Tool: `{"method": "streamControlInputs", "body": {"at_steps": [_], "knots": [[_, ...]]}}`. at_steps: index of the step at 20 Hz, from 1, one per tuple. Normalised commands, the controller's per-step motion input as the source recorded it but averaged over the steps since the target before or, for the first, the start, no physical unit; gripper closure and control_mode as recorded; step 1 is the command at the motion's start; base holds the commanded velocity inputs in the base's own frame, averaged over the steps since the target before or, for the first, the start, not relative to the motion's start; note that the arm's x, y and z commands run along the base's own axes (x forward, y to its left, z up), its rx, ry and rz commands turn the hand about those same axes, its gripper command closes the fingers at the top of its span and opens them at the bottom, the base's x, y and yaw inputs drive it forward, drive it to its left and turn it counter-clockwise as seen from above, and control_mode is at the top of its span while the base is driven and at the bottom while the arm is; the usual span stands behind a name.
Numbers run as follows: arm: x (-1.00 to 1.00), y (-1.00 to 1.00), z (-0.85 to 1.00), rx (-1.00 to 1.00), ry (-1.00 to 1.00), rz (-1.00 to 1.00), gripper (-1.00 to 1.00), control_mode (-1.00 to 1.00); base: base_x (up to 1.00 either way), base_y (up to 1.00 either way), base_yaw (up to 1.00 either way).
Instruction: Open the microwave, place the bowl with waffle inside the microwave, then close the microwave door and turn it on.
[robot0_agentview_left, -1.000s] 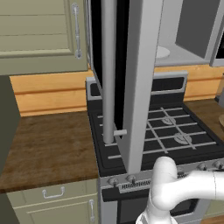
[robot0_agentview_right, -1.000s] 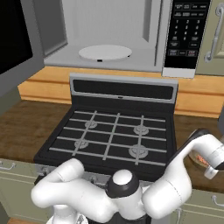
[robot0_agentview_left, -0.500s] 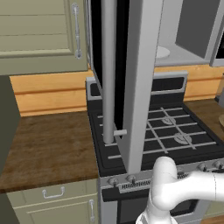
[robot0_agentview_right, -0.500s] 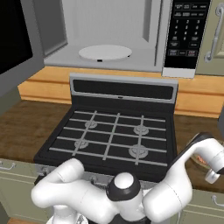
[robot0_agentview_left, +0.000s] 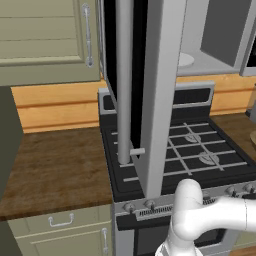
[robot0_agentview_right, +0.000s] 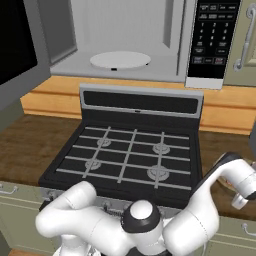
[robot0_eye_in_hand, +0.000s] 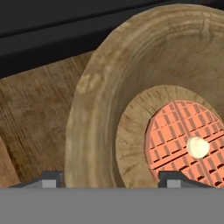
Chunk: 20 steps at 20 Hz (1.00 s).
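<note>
A: Microwave (robot0_agentview_right: 125, 45) is hanging above the stove (robot0_agentview_right: 130, 150) with its cavity showing, and the white turntable (robot0_agentview_right: 120, 60) is sitting bare on the grey floor inside.

B: And the microwave door (robot0_agentview_left: 150, 90)?

A: It is standing swung wide out toward the camera in the left base view, edge-on, with its long silver bar handle (robot0_agentview_left: 123, 85) running down in front of the burners. The keypad panel (robot0_agentview_right: 209, 40) is showing at the right of the cavity in the right base view.

B: Where is the bowl (robot0_eye_in_hand: 144, 100) lying?

A: On the wooden counter (robot0_eye_in_hand: 39, 113), next to the black edge of the stove. The hand view is looking right down on it: tan wooden rim close under the camera, and the reddish waffle (robot0_eye_in_hand: 188, 135) lying flat on the bottom with a pale dab on it.

B: What is the gripper (robot0_eye_in_hand: 109, 179) doing?

A: It is hanging just over the near side of the bowl. The two finger tips (robot0_eye_in_hand: 51, 179) are standing apart, one on each side of the rim wall. Whether they are touching the wood I cannot tell. In the right base view the arm (robot0_agentview_right: 235, 175) is bending down over the counter to the right of the stove.
</note>
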Motion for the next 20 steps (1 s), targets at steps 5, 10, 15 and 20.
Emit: {"method": "streamControlInputs", "body": {"at_steps": [5,10,15,20], "knots": [[0.00,0.03,-0.02,0.00,0.00,0.00,1.00,-1.00,0.00,0.00,0.00],[-0.22,0.00,0.04,0.00,-0.05,0.00,1.00,-1.00,0.00,0.00,0.00],[-0.86,0.04,0.26,-0.02,-0.18,0.06,1.00,-1.00,0.00,0.00,0.00],[-0.60,0.12,0.55,-0.01,-0.20,0.08,1.00,-1.00,0.00,0.00,0.00]]}}
